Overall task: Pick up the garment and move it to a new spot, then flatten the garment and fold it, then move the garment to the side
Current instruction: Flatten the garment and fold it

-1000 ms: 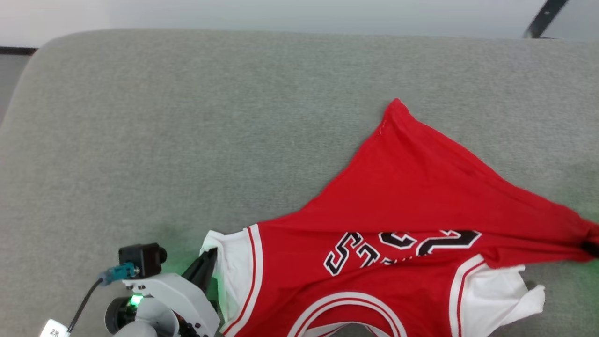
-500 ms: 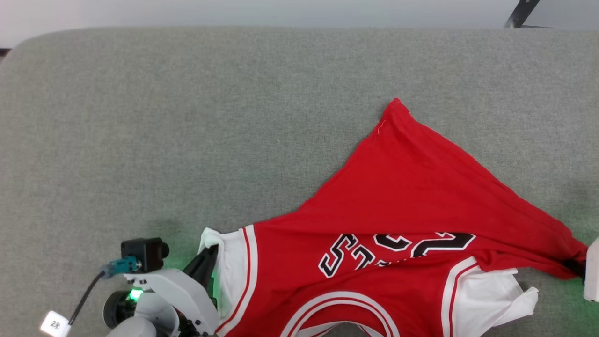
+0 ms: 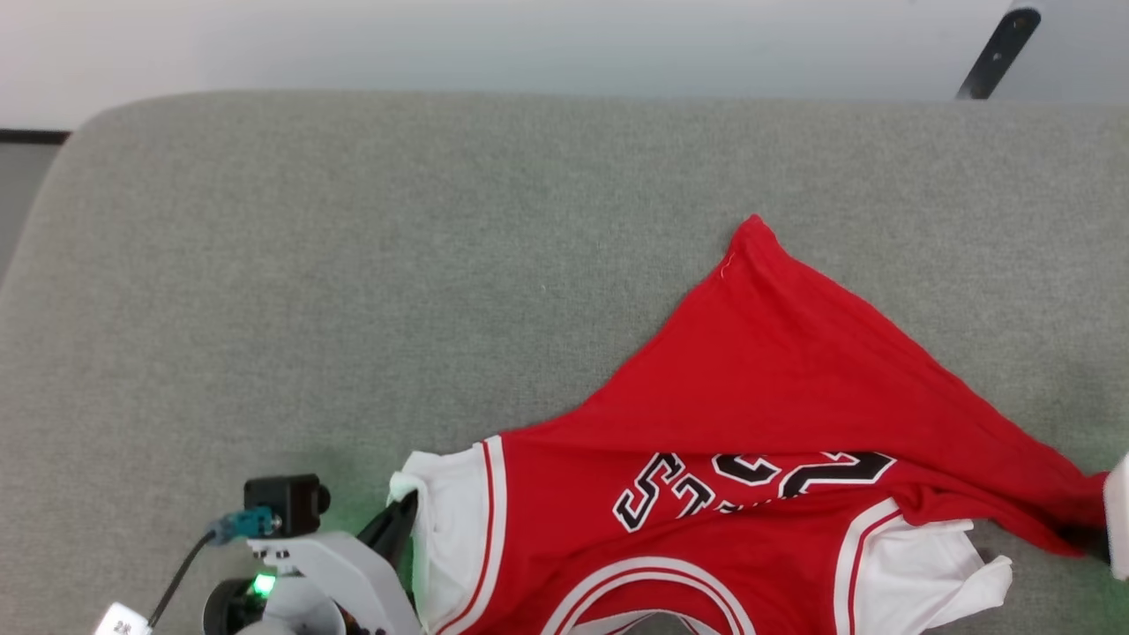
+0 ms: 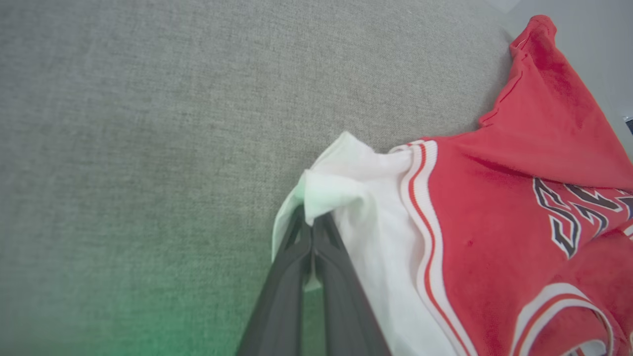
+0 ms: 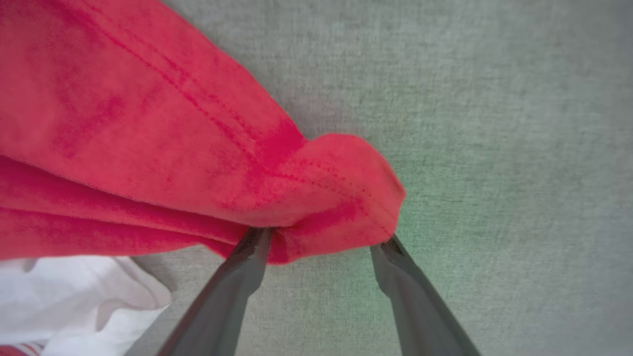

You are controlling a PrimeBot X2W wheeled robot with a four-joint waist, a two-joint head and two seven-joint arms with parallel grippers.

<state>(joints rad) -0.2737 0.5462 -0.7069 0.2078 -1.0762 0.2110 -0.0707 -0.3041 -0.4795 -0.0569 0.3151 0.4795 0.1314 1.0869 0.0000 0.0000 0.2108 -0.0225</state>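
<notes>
The garment (image 3: 776, 397) is a red T-shirt with white sleeves and black numbers, lying spread and wrinkled on the grey cushioned surface (image 3: 353, 265) at the lower right. My left gripper (image 3: 399, 529) is shut on the edge of its left white sleeve (image 4: 346, 198), fingers (image 4: 287, 277) pressed together. In the right wrist view my right gripper (image 5: 324, 240) stands open. The garment's red hem corner (image 5: 336, 198) lies slack at the fingertips, touching both. The pale end of my right arm (image 3: 1118, 520) shows at the right edge of the head view, beside that corner.
The grey surface ends in a rounded far edge at the top and a curved corner at the far left. A pale floor lies beyond it. A dark slanted bar (image 3: 997, 44) stands past the far right edge. Bare grey fabric stretches left of the garment.
My right gripper has opened and let go of the red hem corner, which has gone slack. The left gripper keeps its hold on the sleeve. The head view itself has shifted a little.
</notes>
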